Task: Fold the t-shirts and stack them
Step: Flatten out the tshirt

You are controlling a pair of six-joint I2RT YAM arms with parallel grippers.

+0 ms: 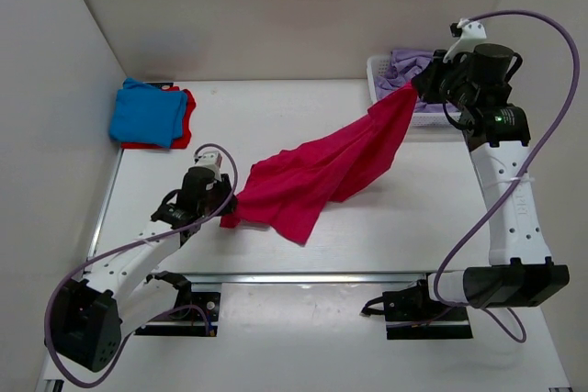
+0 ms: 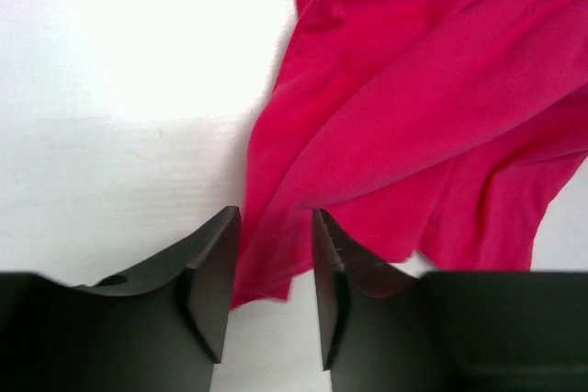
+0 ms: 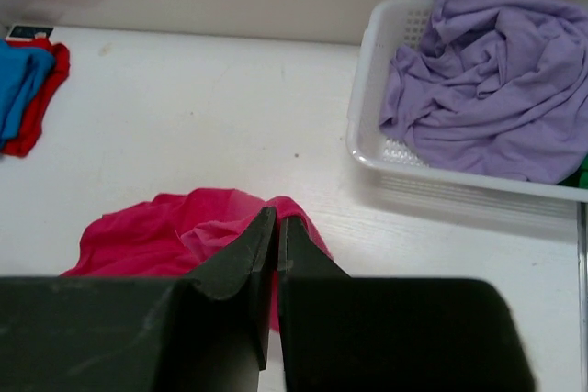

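One crimson-pink t-shirt [image 3: 156, 227] corner unseen between right fingers [image 3: 241, 262].

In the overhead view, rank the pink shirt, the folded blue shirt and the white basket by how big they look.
1. pink shirt
2. blue shirt
3. white basket, unsure: the right arm hides much of it

Unfolded crimson-pink t-shirt [image 1: 322, 172] lies rumpled, stretched diagonally away from the basket [image 3: 459, 192], with its basket-side end lifted. Folded blue t-shirt [image 1: 145, 112] sits on the folded red t-shirt [image 1: 186, 117], far across from the basket. Crumpled lavender t-shirt [image 1: 409, 69] is inside it.
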